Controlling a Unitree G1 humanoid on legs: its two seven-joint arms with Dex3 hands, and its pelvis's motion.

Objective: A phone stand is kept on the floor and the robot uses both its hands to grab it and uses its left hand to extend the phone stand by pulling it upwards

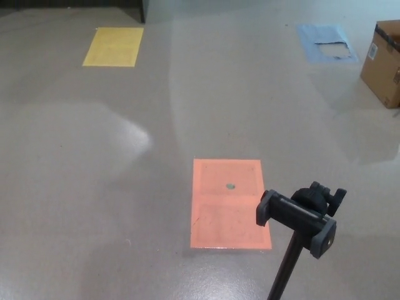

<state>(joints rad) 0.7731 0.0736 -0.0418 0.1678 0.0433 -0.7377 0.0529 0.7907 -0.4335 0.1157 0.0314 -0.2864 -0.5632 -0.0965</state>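
No hand visible, phone stand (299, 234) apparently unheld, upright

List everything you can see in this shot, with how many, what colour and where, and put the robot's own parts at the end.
phone stand: 1, black, lower right, clamp head atop a pole running out of the bottom edge
orange sheet: 1, orange, flat on the floor at centre, small dark spot on it, partly behind the stand's head
yellow sheet: 1, yellow, floor, upper left
blue sheet: 1, blue with a pale patch, floor, upper right
cardboard box: 1, brown, right edge, cut off by the frame
floor: grey, glossy, with pale reflections
robot's hands: neither is in view
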